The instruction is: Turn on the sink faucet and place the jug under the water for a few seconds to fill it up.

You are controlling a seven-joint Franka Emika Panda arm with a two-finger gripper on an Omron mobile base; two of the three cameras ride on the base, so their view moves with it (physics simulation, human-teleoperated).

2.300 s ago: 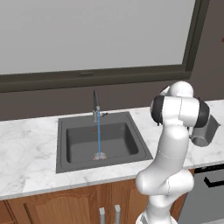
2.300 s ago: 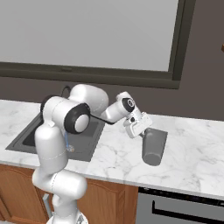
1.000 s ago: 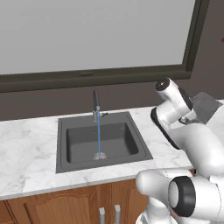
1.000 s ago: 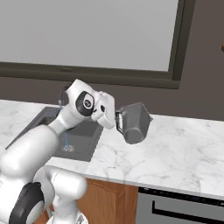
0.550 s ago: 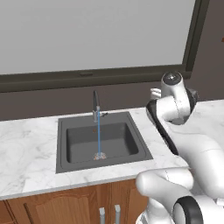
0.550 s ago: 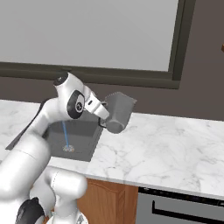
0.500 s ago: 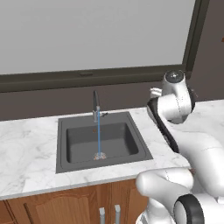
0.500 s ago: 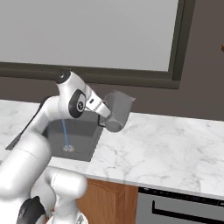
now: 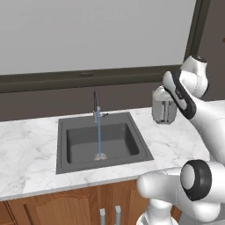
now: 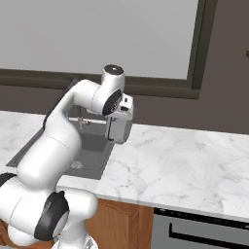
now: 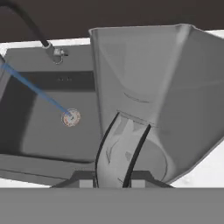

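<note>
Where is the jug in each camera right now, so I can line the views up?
Left base view: the jug sits right of centre, above the counter right of the sink.
Right base view: the jug is centre-left, beside the sink.
Hand view: the jug looms centre-right.
Shared landmark: the water.

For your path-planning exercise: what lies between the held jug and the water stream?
In the left base view, only bare marble counter and the sink rim separate jug from water.

jug (image 9: 163, 109) right of sink (image 9: 103, 141), above counter (image 9: 26, 149) | water (image 9: 99, 135) in sink
</note>
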